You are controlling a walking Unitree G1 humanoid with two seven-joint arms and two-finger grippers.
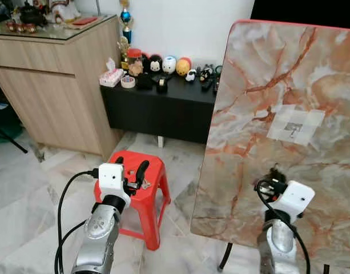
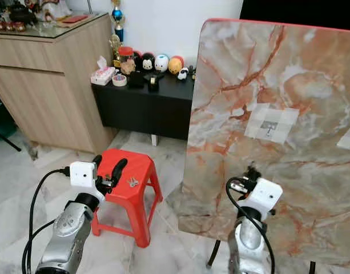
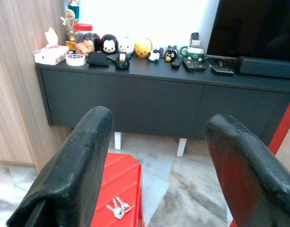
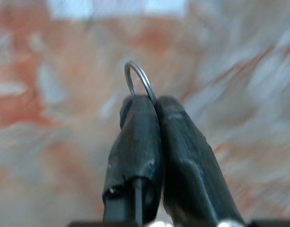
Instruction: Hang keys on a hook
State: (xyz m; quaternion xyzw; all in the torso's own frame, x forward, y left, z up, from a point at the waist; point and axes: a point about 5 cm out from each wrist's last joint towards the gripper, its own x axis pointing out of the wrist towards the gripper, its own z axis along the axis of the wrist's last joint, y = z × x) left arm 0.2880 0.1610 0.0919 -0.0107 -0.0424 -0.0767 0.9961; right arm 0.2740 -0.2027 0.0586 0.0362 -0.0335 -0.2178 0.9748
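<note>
Marble board [image 1: 277, 114]; key ring [image 4: 140, 80] pinched in right gripper [image 4: 152, 101].

Pale taped patch [image 1: 277, 74] around hook [image 1: 293, 130]

You are looking at a small bunch of silver keys [image 2: 132, 182] lying flat on the red stool's top, low and left of centre in the right eye view. A thin metal key ring [image 4: 139, 79] is poking out above the closed fingertips at upper centre of the right wrist view. The small hook [image 2: 269, 131] is sitting on a pale taped patch on the marbled board, right of centre.
</note>
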